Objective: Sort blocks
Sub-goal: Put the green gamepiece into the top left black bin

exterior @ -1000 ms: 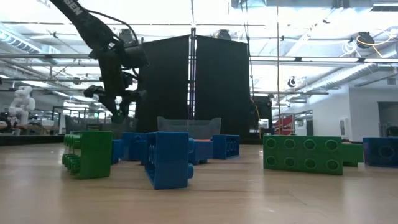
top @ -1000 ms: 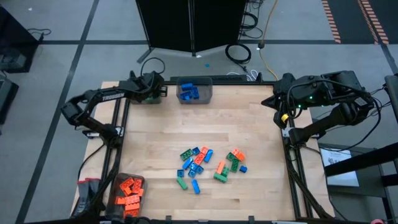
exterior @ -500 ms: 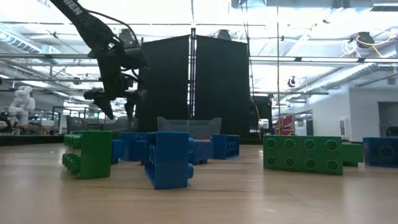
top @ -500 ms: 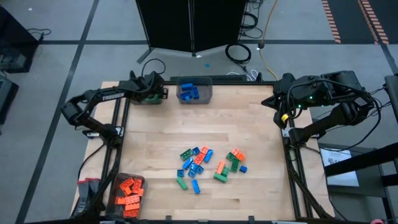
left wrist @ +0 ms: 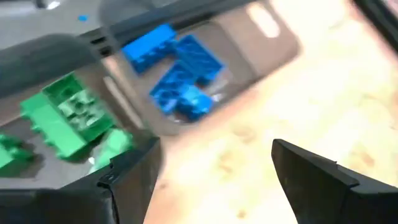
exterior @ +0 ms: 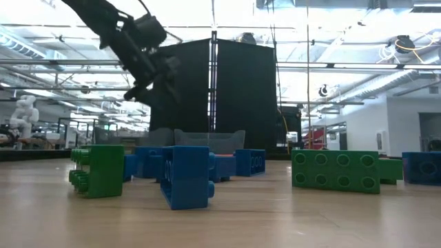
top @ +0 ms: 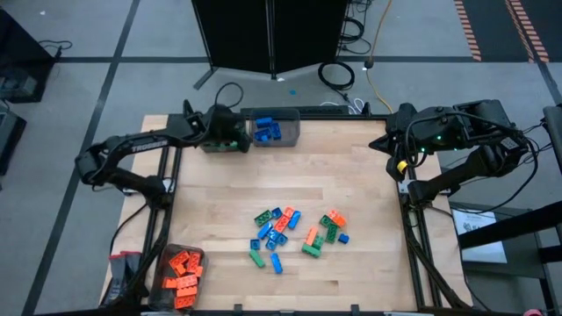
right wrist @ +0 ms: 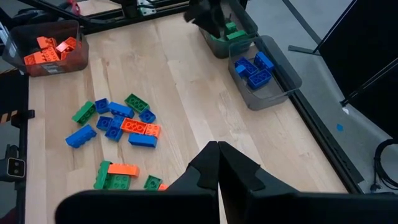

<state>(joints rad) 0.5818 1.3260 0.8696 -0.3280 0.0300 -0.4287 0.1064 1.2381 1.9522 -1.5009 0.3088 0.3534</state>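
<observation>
Green bin (top: 213, 140) loaded; left gripper (top: 230, 136) open, empty. Swing clear of bins, then target 1 brick in pile (top: 290, 233).

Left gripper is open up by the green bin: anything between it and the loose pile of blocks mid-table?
Nothing visible. The left gripper is at the far edge by the green bin, and only bare table lies between it and the pile of blocks. The right gripper waits, shut, at the right edge.
</observation>
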